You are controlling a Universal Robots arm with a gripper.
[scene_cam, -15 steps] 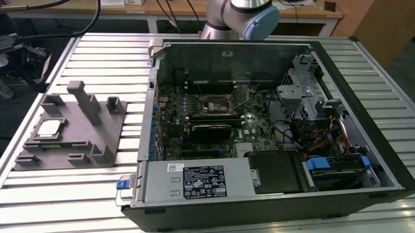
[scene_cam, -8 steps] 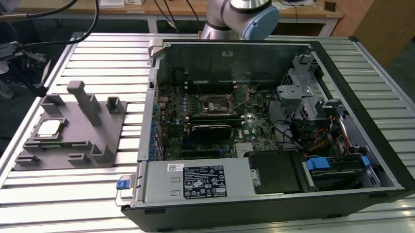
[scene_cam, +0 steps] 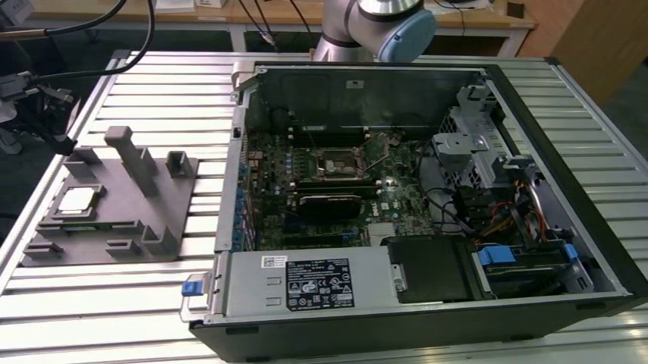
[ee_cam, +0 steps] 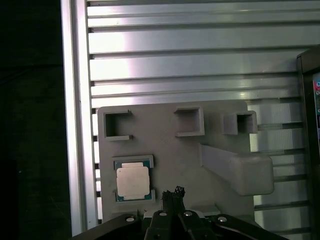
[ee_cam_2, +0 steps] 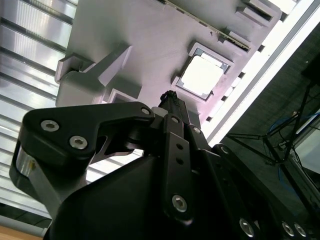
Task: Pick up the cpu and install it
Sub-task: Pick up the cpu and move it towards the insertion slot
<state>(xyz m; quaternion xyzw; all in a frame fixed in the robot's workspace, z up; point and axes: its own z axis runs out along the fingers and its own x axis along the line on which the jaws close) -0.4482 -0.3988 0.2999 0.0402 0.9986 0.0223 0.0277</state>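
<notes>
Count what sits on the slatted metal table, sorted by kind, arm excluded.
cpu: 1
grey tray: 1
open computer case: 1
memory module: 1
Total: 4

The silvery arm [scene_cam: 339,42] has a pale-blue joint cap [scene_cam: 410,34]; its black end effector [ee_cam_2: 170,97] (jointed links) shows silver screws [ee_cam_2: 79,142].
</notes>
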